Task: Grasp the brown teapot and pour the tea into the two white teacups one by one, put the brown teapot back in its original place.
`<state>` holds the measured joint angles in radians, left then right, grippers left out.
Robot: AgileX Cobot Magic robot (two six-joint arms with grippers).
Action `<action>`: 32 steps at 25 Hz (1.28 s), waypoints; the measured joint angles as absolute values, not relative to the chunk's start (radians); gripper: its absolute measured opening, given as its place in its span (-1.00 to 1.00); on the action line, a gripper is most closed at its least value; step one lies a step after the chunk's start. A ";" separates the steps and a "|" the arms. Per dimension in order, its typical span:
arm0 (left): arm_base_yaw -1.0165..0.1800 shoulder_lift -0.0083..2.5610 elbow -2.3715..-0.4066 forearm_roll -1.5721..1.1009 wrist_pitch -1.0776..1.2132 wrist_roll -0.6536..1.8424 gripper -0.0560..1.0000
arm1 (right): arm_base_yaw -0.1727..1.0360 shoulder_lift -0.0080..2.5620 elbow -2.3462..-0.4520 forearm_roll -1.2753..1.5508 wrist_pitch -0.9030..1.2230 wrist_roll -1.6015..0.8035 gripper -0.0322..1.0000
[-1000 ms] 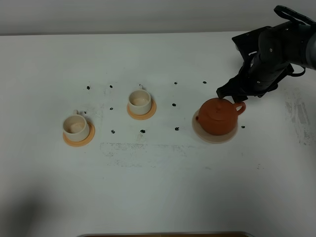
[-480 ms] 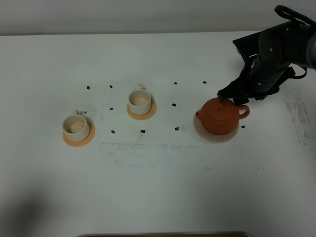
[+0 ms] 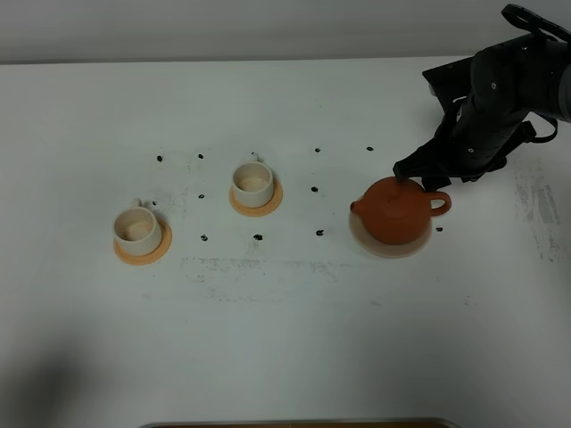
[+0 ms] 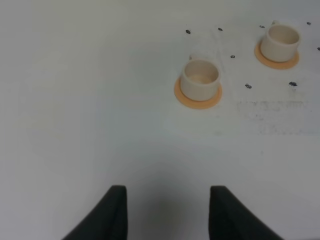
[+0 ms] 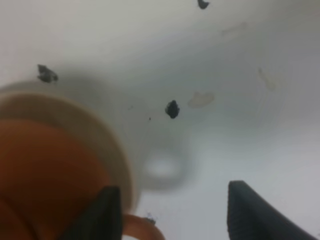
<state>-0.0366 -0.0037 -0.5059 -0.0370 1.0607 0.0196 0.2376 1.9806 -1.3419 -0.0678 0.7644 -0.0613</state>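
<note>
Brown teapot [image 3: 397, 212] sits on its saucer [image 3: 385, 251], handle [image 3: 438, 203] toward three o'clock — right gripper [image 5: 172, 212] at its one o'clock, fingers spread and empty, likely lining up the handle. Left gripper [image 4: 167, 212] also agape, empty.

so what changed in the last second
The teapot shifted slightly on the saucer: its handle swung a little to the right and toward the camera, and it now looks level. The right gripper drew back slightly to the right, open and holding nothing. The cups stayed put.
</note>
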 joint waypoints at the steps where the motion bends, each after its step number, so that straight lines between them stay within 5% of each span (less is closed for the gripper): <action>1: -0.037 -0.004 -0.506 -0.037 1.061 0.020 -0.12 | 0.238 1.976 -1.342 -0.068 0.762 -0.061 0.01; 11: -0.037 -0.004 -0.506 -0.037 1.061 0.019 -0.12 | 0.223 1.920 -1.333 -0.089 0.636 -0.061 0.01; 20: -0.037 -0.004 -0.506 -0.037 1.061 0.019 -0.12 | 0.170 1.769 -1.077 -0.094 0.368 -0.021 0.01; 32: -0.037 -0.004 -0.506 -0.037 1.061 0.019 -0.12 | 0.170 1.853 -1.050 -0.071 0.344 -0.009 0.01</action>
